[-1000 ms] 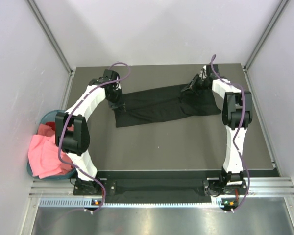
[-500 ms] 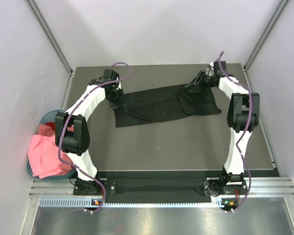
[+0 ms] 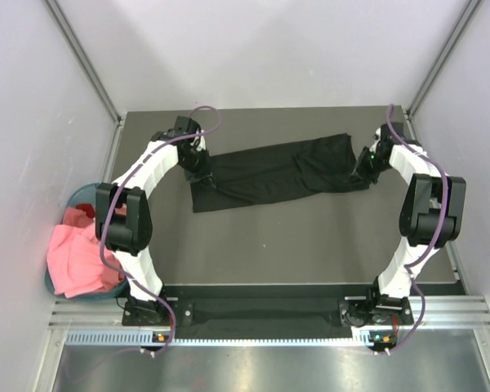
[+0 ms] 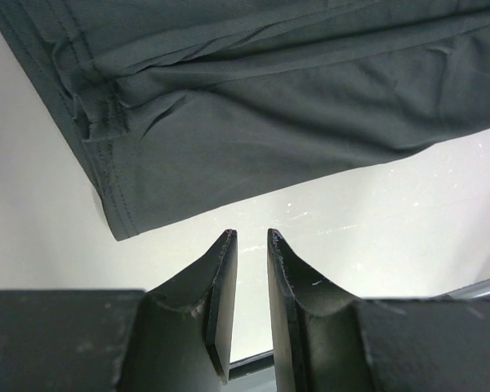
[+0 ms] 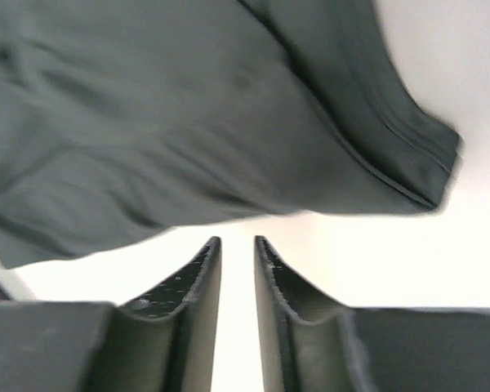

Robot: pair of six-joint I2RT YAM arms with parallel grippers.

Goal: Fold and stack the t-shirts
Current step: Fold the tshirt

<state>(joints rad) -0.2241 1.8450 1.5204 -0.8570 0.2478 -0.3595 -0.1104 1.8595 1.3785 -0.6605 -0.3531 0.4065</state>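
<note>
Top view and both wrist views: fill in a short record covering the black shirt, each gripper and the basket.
black shirt: a long wrinkled band across the far half of the table
left gripper: at the shirt's left end, jaws slightly apart, nothing between them
right gripper: at the shirt's right end, jaws slightly apart, nothing between them
basket: left of the table, holding the pink shirt and red shirt
stack: not started
</note>
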